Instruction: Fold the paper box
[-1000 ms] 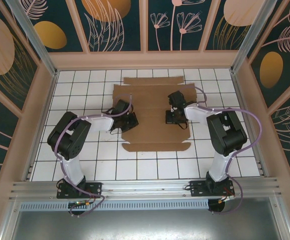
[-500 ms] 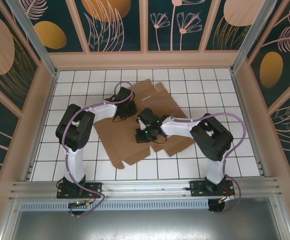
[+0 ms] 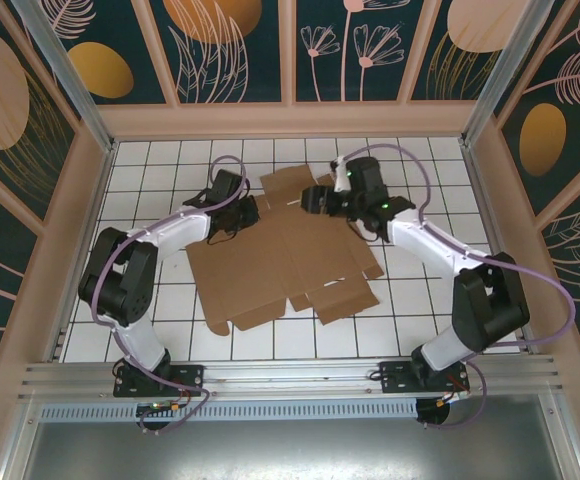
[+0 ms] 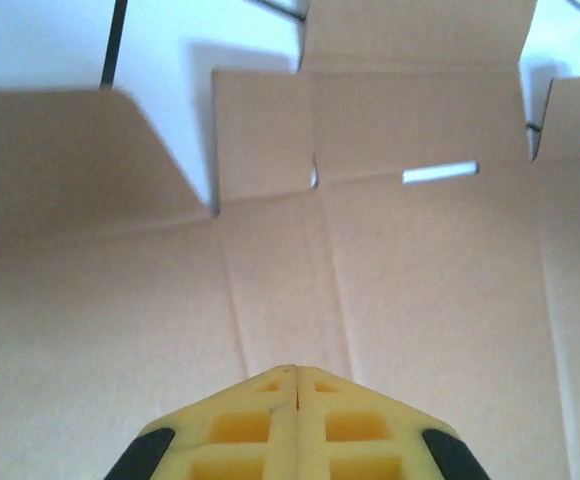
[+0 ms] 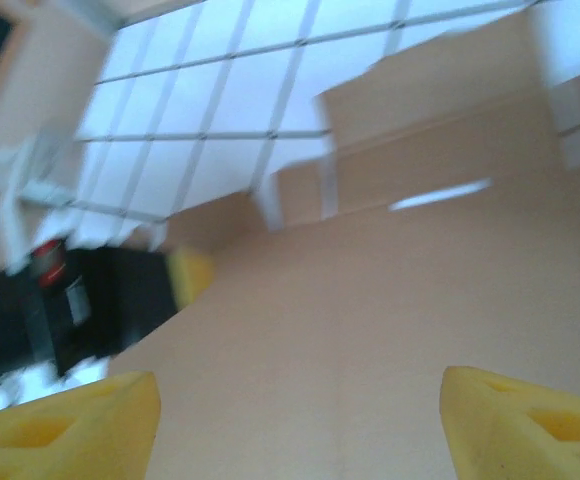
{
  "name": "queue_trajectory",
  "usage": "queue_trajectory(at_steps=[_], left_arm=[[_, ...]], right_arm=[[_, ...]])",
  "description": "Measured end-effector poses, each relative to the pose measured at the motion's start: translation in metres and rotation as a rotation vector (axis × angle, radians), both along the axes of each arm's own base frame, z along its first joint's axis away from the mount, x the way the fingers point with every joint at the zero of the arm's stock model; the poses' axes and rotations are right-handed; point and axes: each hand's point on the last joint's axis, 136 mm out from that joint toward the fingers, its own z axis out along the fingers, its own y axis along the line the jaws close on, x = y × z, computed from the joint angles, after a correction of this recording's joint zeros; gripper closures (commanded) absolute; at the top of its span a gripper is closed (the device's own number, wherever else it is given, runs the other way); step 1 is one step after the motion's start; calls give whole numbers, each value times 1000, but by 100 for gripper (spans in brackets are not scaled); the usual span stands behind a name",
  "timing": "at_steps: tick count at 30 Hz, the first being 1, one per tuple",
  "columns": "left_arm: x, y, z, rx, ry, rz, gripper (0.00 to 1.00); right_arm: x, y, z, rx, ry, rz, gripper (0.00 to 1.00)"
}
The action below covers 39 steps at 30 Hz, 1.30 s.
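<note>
The paper box lies flat and unfolded on the tiled worktop, turned askew between the two arms. The left hand sits at the sheet's far left edge, its fingers shut tight together with nothing between them. In its wrist view it points across the panels toward the slot. The right hand hangs over the far edge, spread wide and holding nothing. The step looks like turning the flat sheet. To do it well, the shut left hand should press down just inside a crease. The right hand should then slip under the flap's edge and lift along the score, not across it.
</note>
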Motion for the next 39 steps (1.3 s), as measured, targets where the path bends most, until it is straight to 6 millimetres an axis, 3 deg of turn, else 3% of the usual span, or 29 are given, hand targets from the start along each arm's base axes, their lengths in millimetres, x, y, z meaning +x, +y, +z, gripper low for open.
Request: queue_trajectory(at_steps=[2,6,10,13,18,21,27,35,39], left_arm=[[-13,0,-15,-24,48,0,100],[-34,4,-43,-25,134,1,100],[-35,0,-47,-29,141,-9,100],[-34,0,-53,-25,147,-10,100],[-23,-5,-60,-14,149,-22,100],[-13,-10,-61,-14,141,-27,100],[-3,-14,-61,-12,127,-36,100],[-1,-13,-60,-4,116,-38,100],[-2,-16,-59,-4,110,-46,100]], right_arm=[[22,-26,-13,-56,12,-55,19],[52,-69,-73,-173,126,-137,16],[50,-81,-133,-284,254,-122,14],[44,-86,-155,-340,302,-105,13],[44,-89,-156,-340,301,-83,14],[41,-83,-155,-295,311,-46,20],[30,-78,-156,-214,319,-6,42],[26,-92,-149,-213,314,-49,76],[27,-92,-147,-261,289,-56,82]])
